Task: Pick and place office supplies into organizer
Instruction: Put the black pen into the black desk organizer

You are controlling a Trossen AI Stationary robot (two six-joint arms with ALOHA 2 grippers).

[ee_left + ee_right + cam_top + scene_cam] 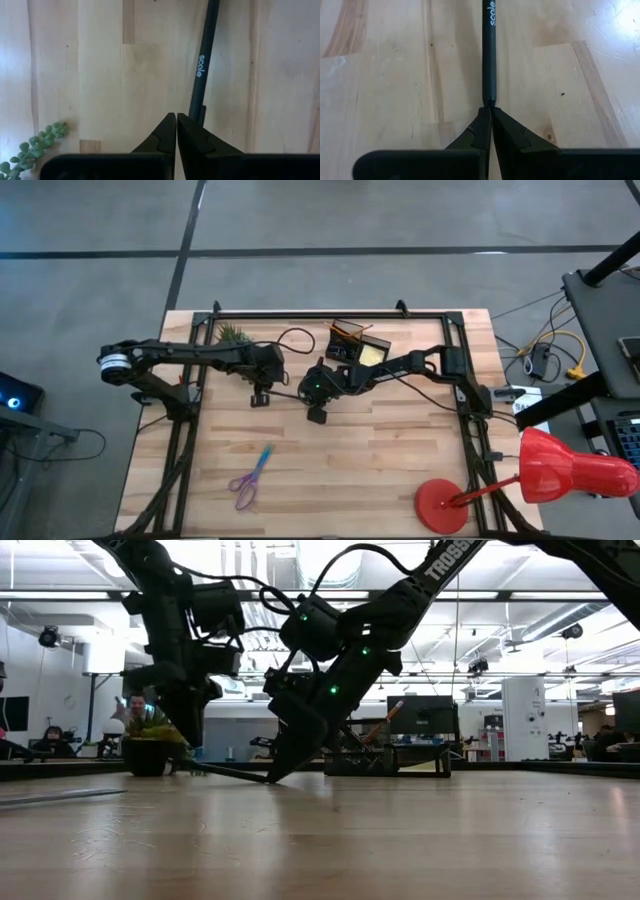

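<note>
A thin black pen printed "scale" is held low over the wooden table between my two grippers; it also shows in the left wrist view and the low view. My right gripper is shut on one end of it. My left gripper is shut and sits beside the pen's other end; I cannot tell whether it touches. The black organizer stands near the far edge with orange pencils and a yellow pad in it. Purple-handled scissors lie flat toward the near edge. My right gripper pinches the pen's end between its two fingertips. The fingers slant down at the table and lie along the pen, which runs straight away from them. In the low view the fingertips are down at the table top and the pen stays low over the wood.
A small green plant stands at the far left, close to my left arm. A red desk lamp stands at the near right corner. Bare wood lies between the grippers and the scissors. People sit in the room beyond the table.
</note>
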